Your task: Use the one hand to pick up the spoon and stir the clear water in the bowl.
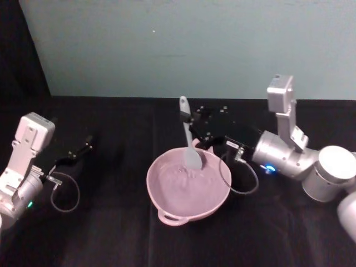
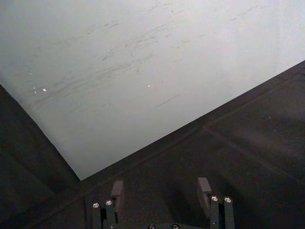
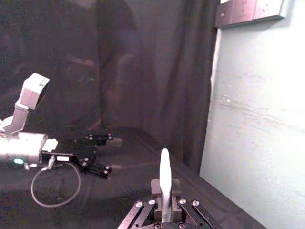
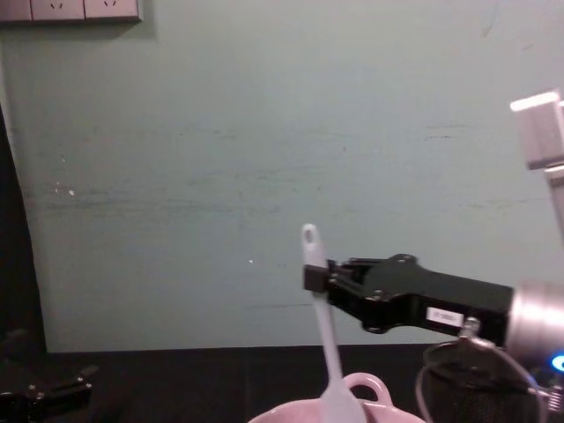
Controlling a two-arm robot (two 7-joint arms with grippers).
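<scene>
The pale pink bowl (image 1: 167, 200) sits mid-table with its loop handle toward me; its rim also shows in the chest view (image 4: 366, 388). The white spoon (image 1: 189, 144) stands nearly upright, its flat blade down inside the bowl and its holed handle end pointing up. My right gripper (image 1: 193, 129) reaches in from the right and is shut on the spoon's handle (image 4: 319, 291) a little below its holed end; from the right wrist the handle (image 3: 165, 179) rises between the fingers. My left gripper (image 1: 86, 146) rests low at the table's left, fingers (image 2: 117, 193) apart and holding nothing.
A black cloth (image 1: 100, 233) covers the table. A pale green wall (image 1: 189, 44) stands right behind it. A loose cable (image 1: 242, 186) loops from the right wrist beside the bowl. The left arm (image 3: 28, 145) lies across the table from the right gripper.
</scene>
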